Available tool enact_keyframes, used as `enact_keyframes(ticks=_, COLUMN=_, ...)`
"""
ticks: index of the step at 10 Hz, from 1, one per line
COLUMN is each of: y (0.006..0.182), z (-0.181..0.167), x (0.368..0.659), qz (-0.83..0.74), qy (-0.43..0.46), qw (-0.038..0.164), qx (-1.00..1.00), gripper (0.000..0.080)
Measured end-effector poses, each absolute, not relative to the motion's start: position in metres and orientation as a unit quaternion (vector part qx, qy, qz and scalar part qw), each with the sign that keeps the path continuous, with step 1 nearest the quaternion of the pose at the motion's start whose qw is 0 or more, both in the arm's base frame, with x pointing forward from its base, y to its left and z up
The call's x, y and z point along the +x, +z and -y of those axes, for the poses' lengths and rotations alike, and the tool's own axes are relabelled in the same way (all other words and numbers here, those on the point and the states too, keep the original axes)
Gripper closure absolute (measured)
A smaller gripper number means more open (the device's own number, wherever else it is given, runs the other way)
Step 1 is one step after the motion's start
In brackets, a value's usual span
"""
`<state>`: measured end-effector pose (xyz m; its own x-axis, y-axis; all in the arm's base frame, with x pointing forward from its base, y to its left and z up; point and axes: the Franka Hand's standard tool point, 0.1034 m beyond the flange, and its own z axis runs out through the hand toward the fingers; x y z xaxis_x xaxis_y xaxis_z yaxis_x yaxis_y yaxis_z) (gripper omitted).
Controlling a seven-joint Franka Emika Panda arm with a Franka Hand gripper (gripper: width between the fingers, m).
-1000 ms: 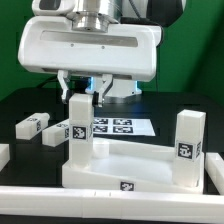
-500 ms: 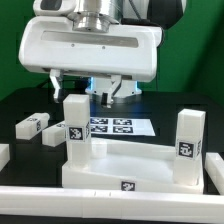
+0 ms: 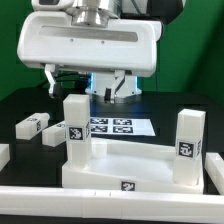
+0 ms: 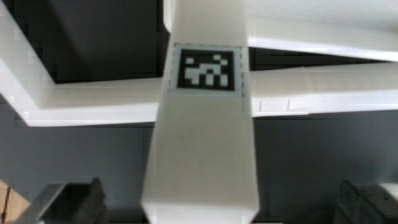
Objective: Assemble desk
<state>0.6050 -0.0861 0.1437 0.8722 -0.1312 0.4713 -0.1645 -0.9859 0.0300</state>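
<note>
Wrist view: end effector (image 4: 217,200) spread wide, clear gap either side of upright leg (image 4: 210,130); desk top (image 4: 98,100) rim beyond.

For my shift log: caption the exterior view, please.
Open tool hovers over one leg standing on the desk top; another leg stands opposite.

Leg (image 3: 76,132) on desk top (image 3: 100,176), marker board (image 3: 120,127) bhd

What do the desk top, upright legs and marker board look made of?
Desk top: likely rigid plastic, white, faintly glossy, with a thick moulded rim and soft highlights.
Upright legs: same white plastic by the look, with smooth faces and a printed tag on each.
Marker board: thin, flat, matte white. Paper or card, can't tell which.
</note>
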Motion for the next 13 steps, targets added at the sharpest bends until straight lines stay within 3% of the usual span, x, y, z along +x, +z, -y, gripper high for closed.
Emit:
enact_keyframes(ticks=2, y=0.152, z=0.087, x=0.612, qz=0.078, qy=0.236, qw=0.029, qx=0.968, gripper=0.015)
enact_keyframes(ticks=5, y=0.149, z=0.084, x=0.611, qz=0.077, qy=0.218, qw=0.023, qx=0.973, gripper=0.015)
enact_keyframes(ticks=11, y=0.136, z=0.087, x=0.607, qz=0.081, qy=-0.024, qw=-0.034, qx=0.996, gripper=0.015)
enact_keyframes(ticks=13, y=0.129, z=0.089, x=0.613, qz=0.081, qy=-0.012, qw=-0.028, qx=0.996, gripper=0.015)
